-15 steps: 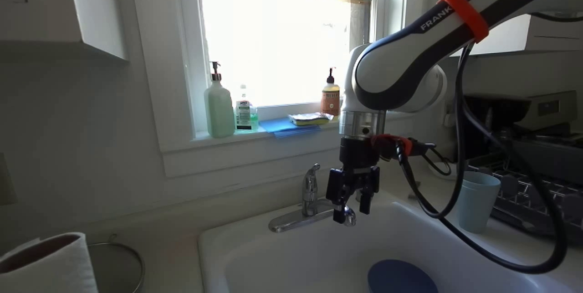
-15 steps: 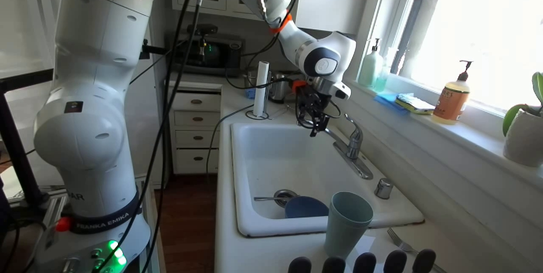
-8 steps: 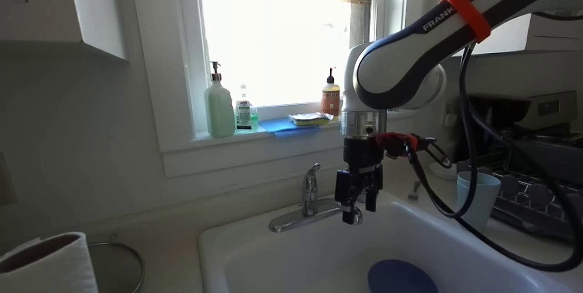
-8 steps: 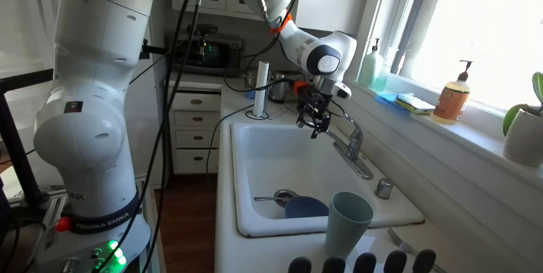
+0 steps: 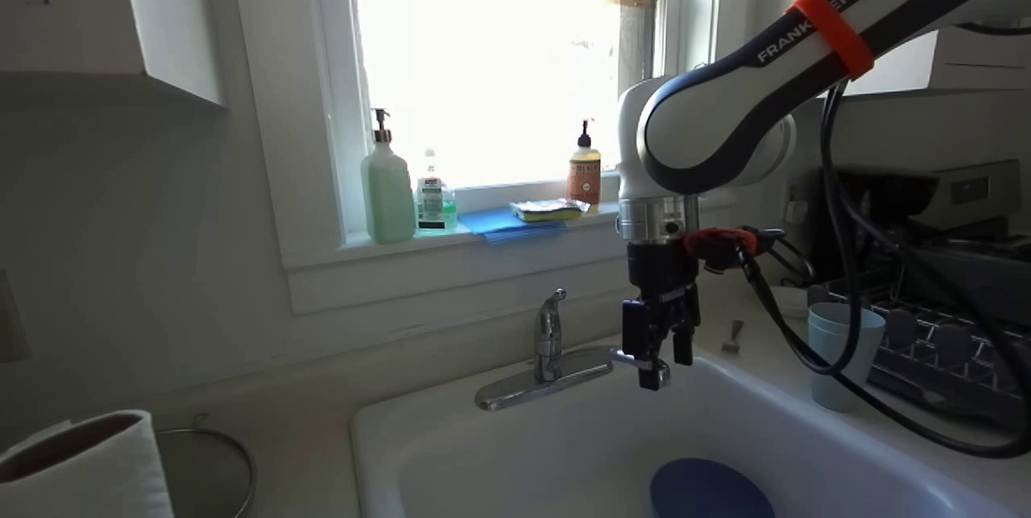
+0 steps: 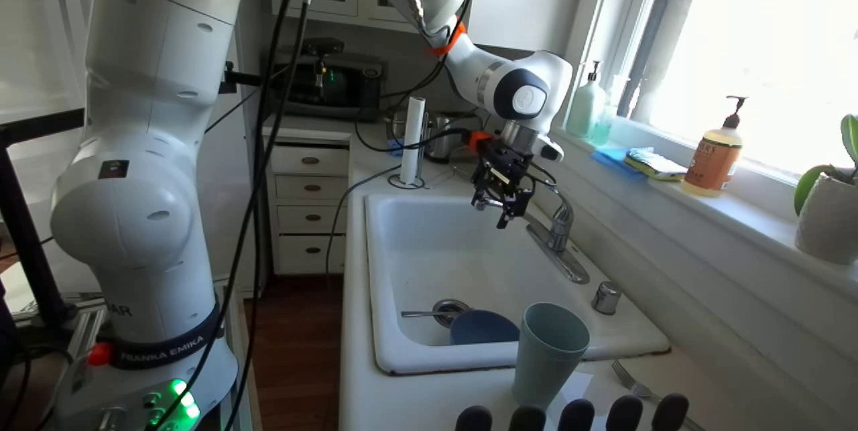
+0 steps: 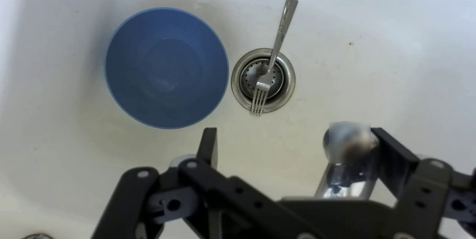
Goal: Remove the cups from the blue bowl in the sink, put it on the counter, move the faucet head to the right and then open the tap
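Observation:
The blue bowl lies in the sink beside the drain and is empty; it shows in both exterior views. Light-blue cups, seemingly nested, stand upright on the counter beside the sink, also in an exterior view. The chrome faucet spout lies between the fingers of my gripper, against or very near the right finger in the wrist view and apart from the left one. My gripper is open, pointing down above the sink. The tap handle stands upright on the faucet base.
A fork lies across the drain. Another fork lies on the counter near the cups. A dish rack stands behind the cups. Soap bottles and a sponge sit on the windowsill. A paper towel roll stands beyond the sink.
In an exterior view my gripper has moved right, and the spout's end has swung right with it. The bowl and cups have not moved.

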`<state>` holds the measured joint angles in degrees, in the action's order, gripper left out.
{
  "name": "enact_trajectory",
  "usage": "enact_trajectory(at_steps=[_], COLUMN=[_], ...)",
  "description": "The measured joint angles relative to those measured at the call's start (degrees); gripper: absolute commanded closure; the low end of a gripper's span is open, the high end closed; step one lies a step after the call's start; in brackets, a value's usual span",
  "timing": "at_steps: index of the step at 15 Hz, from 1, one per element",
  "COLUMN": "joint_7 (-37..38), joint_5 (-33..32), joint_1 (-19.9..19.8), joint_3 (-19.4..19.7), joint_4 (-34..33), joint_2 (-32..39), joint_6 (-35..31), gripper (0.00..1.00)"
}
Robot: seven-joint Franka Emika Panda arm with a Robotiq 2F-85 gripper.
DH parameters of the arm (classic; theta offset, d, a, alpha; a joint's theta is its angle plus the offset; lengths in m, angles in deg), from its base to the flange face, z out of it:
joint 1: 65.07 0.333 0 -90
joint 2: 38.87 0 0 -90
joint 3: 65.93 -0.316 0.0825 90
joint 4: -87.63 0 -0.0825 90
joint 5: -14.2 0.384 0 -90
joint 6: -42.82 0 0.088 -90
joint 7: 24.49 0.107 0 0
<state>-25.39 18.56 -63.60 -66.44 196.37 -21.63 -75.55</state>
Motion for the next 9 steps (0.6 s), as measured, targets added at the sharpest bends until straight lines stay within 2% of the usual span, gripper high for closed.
enact_trajectory(at_steps=[9], joint_7=[-1.9], joint_5=[-3.7], joint_1=[-1.6], joint_3=[1.9], joint_4=[0.6], joint_2=[-0.2], joint_6=[0.8], gripper=[0.00])
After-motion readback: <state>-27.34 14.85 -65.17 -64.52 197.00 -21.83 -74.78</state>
